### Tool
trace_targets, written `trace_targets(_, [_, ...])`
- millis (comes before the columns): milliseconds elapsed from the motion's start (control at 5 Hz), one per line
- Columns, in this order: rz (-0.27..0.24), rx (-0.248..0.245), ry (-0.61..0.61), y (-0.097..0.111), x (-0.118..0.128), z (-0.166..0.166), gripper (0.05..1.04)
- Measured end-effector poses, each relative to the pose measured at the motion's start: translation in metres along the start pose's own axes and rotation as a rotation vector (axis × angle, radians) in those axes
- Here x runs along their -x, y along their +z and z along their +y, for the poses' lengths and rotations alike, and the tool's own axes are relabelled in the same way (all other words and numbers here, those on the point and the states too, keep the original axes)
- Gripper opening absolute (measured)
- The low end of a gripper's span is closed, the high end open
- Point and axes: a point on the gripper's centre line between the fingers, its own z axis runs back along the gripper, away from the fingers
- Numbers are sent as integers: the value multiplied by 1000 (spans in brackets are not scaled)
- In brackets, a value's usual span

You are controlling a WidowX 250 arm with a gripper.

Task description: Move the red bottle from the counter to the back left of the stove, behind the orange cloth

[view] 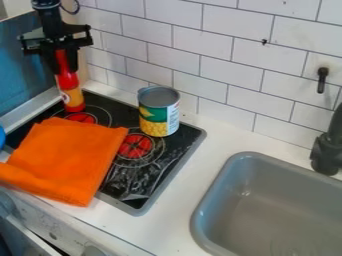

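At the upper left, my gripper (pixel 61 64) points down with its fingers closed around the narrow red top of a bottle (pixel 69 82). The bottle is red with a yellow lower part and a red base, and it leans slightly. Its base is at the back left of the black stove top (pixel 184 142), by a red burner; whether it touches the surface I cannot tell. To its right a can (pixel 159 112) with a green and yellow label stands upright near the stove's back edge. An orange cloth (pixel 67 155) lies over the front left of the stove.
A grey sink (pixel 267 205) is set into the white counter (pixel 174 220) at the right, with a dark faucet (pixel 327 152) behind it. White tiled wall (pixel 200 60) runs along the back. Part of a blue object (pixel 1 137) shows at the left edge.
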Motion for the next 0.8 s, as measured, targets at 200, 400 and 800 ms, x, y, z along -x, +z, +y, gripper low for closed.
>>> trace_targets(200, [22,-3,34,-2,-1,5,345])
trace_targets(400, [55,-5,61,-3,0,3,415])
trace_targets(800, [60,-24,97,-1,3,7,990])
